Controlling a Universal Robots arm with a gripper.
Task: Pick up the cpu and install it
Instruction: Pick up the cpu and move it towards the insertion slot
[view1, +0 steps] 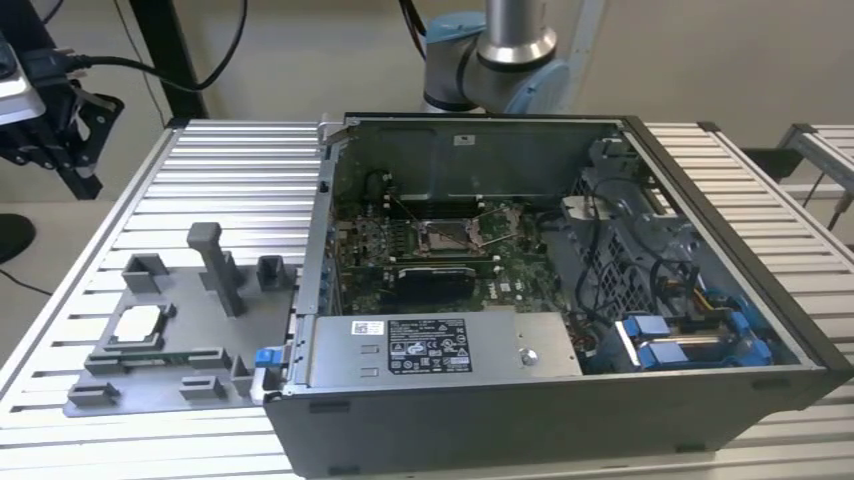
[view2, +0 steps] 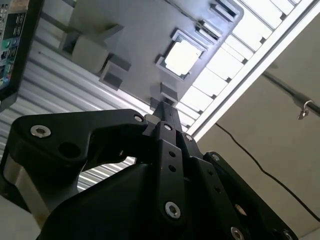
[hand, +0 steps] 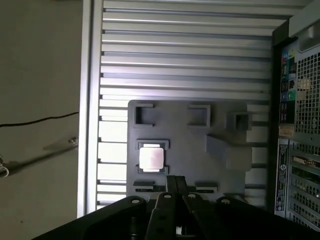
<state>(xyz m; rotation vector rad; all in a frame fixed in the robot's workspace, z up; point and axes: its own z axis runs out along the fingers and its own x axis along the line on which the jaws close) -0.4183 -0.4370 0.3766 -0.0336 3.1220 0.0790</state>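
Gripper (hand: 175, 181) looks pressed together & empty near the cpu (view1: 139, 324), left of the case (view1: 534, 410) in the exterior view, so imo it could jab the chip w/o opening.

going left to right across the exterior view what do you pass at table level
cpu → tall grey post → motherboard socket → blue plastic brackets
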